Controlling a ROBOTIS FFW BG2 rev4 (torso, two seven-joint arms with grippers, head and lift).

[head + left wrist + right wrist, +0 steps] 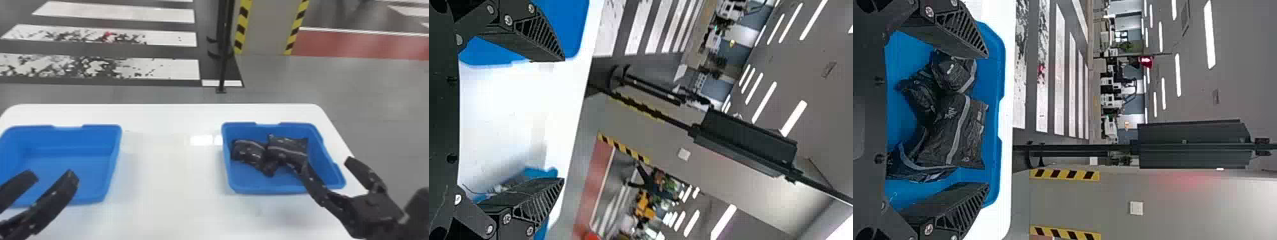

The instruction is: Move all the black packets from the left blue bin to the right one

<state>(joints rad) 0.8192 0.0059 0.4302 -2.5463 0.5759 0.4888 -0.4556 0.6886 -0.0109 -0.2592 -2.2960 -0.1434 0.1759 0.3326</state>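
Observation:
The left blue bin point(73, 140) has a bare floor in the head view. Several black packets point(287, 148) lie heaped in the right blue bin point(265, 190), and the same packets point(955, 127) show in the right wrist view. My left gripper point(52, 177) is over the front of the left bin, open with nothing between its fingers; so it looks in the left wrist view, where the gripper point(561, 120) stands wide. My right gripper point(327, 162) is above the right side of the right bin, fingers apart; in the right wrist view the gripper point(987, 120) holds nothing.
Both bins stand on a white table point(169, 166), with a wide stretch of tabletop between them. Beyond the table's back edge a thin black post point(223, 63) rises from the floor, near a panel with yellow and black striped edges point(243, 25).

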